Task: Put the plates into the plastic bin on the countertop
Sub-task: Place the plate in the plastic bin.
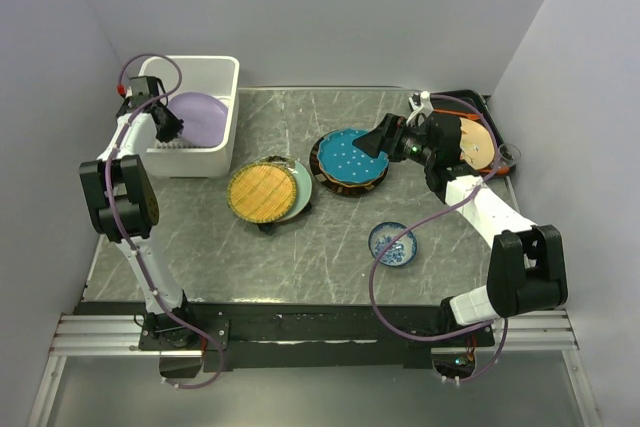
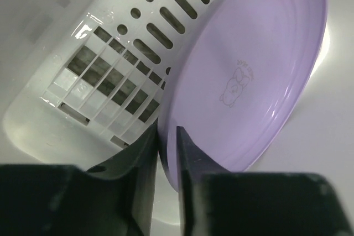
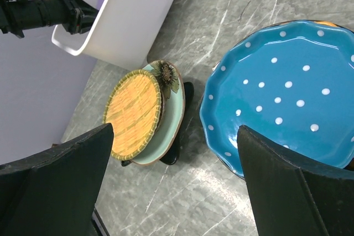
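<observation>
The plastic bin sits at the far left corner of the bench, its far rim close to the back wall and its left rim near the side wall. The lavender plate stands tilted on edge inside it, above the slotted floor. The left end effector reaches down into the bin with the plate's lower rim between its two fingers. The gap is narrow, and I cannot tell whether they pinch the rim or have let it go.

Near the middle of the bench the yellow woven plate lies on the pale green plate, covering its left part, and both rest on something dark (only its edge shows). A short stretch of bare bench separates this stack from the bin's near right corner.

To the right, across a strip of bare bench, the teal dotted plate tops a dark plate. The right end effector hovers over its far right rim, released, fingers spread wide with nothing between them.

The small blue-and-white dish lies alone, nearer and to the right, with open bench all around it. The black tray is at the far right, partly hidden by the right arm. A wide bare band runs along the bench's near edge.
</observation>
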Controlling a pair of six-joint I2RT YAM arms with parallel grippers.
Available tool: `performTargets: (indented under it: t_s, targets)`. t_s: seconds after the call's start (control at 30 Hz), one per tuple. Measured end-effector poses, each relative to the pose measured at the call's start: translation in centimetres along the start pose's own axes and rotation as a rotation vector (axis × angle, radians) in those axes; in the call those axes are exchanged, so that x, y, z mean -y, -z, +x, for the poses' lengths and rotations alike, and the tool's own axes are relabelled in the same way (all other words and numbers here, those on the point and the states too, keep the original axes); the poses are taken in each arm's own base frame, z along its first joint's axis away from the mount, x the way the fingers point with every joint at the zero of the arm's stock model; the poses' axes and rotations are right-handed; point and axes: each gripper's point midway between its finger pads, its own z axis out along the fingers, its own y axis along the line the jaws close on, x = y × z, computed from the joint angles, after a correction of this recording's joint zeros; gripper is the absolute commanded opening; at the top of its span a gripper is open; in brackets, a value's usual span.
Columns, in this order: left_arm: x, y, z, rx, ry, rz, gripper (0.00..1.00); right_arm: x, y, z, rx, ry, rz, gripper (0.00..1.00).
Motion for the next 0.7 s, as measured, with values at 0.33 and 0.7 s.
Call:
performTargets:
  t_s: [0.33,0.7]
  targets:
    - [0.2,0.9,-0.4,0.021,0.0,0.016,0.64,0.2,0.0,-0.1,0.007,0.0,0.012,1.0]
    - [1.6,4.5,-3.1,0.107,-0.004,0.069,0.86,0.5,0.0,0.2,-0.004,-0.01,0.026,1.0]
